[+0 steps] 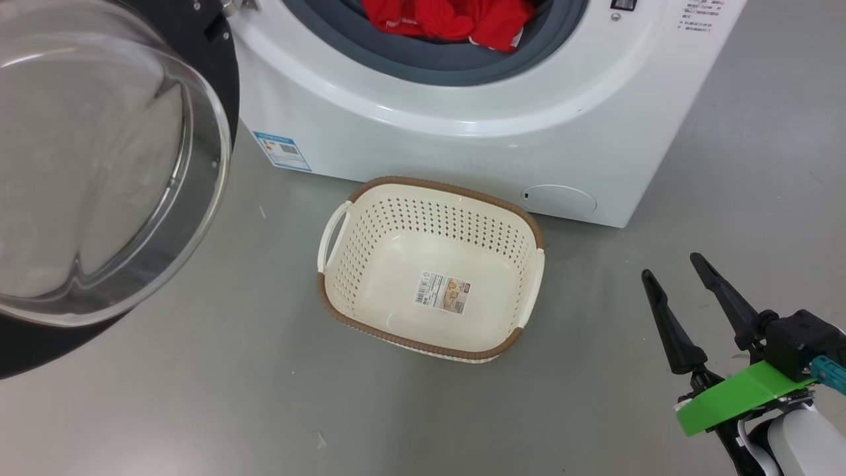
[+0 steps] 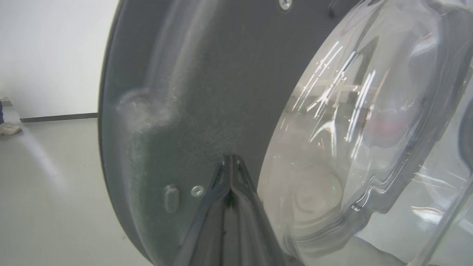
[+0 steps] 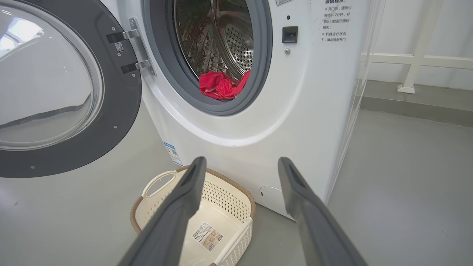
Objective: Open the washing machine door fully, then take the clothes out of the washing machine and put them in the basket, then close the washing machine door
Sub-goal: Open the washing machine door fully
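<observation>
The washing machine door (image 1: 99, 165) stands swung wide open at the left, its glass bowl bulging toward me. My left gripper (image 2: 231, 162) is shut, fingertips pressed together against the dark inner rim of the door (image 2: 184, 92), beside the glass. Red clothes (image 1: 456, 20) lie at the front lip of the washing machine (image 1: 462, 145), on the grey rubber ring. They also show in the drum mouth as a red heap (image 3: 220, 85). The cream basket (image 1: 429, 188) sits empty on the floor before the machine. My right gripper (image 1: 672, 266) hangs open to the basket's right, holding nothing.
Grey floor surrounds the basket. In the right wrist view the door (image 3: 118, 111) hangs on its hinges left of the machine (image 3: 295, 111), with the basket (image 3: 236, 186) below. A white railing (image 3: 414, 59) runs along the wall at right. A person's shoe (image 2: 9, 128) shows far left.
</observation>
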`<state>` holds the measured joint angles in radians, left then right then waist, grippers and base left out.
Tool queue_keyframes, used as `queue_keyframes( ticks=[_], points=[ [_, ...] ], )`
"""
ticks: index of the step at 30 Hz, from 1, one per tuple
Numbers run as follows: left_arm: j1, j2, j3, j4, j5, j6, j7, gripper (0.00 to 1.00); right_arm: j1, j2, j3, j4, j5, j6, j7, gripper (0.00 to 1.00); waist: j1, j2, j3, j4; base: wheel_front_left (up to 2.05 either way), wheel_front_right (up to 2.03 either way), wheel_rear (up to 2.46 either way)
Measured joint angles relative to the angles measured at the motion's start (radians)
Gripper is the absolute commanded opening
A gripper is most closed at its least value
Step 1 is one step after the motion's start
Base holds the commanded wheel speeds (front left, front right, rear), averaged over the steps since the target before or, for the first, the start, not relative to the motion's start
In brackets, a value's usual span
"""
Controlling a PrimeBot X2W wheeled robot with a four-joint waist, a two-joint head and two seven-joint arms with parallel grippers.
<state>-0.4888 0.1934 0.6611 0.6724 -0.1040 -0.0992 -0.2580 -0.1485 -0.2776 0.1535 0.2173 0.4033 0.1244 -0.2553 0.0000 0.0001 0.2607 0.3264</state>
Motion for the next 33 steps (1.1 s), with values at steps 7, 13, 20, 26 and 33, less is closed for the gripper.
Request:
queue_keyframes(
  ticks=[7,13,20,26,33],
  points=[
    [-0.009,0.011,0.013,0.030,0.014,-0.016,0.000,0.00,0.000,0.000,0.001,0.005,0.000,0.000,0.000,1.00,0.0001,-0.0001,-0.011,0.003,0.00,0.00,0.00],
    [-0.001,0.011,0.012,0.027,0.020,-0.025,0.000,0.00,0.000,0.002,0.007,0.009,0.000,0.000,0.000,1.00,0.0001,0.0000,-0.031,0.007,0.00,0.00,0.00],
    [0.056,-0.030,0.010,-0.021,0.006,-0.026,0.000,0.00,0.000,0.006,0.015,0.012,0.000,0.000,0.000,1.00,0.0001,0.0000,-0.061,0.010,0.00,0.00,0.00],
    [0.116,-0.084,-0.026,-0.095,-0.022,-0.026,0.000,0.63,0.002,0.010,0.012,0.012,0.001,0.000,0.000,1.00,0.0000,-0.0001,-0.080,0.014,0.00,0.00,0.00],
    [0.202,-0.130,-0.077,-0.201,-0.023,-0.026,0.000,1.00,0.008,0.023,0.001,0.012,0.002,0.000,0.000,1.00,0.0000,-0.0001,-0.098,0.006,0.00,0.00,0.00]
  ],
)
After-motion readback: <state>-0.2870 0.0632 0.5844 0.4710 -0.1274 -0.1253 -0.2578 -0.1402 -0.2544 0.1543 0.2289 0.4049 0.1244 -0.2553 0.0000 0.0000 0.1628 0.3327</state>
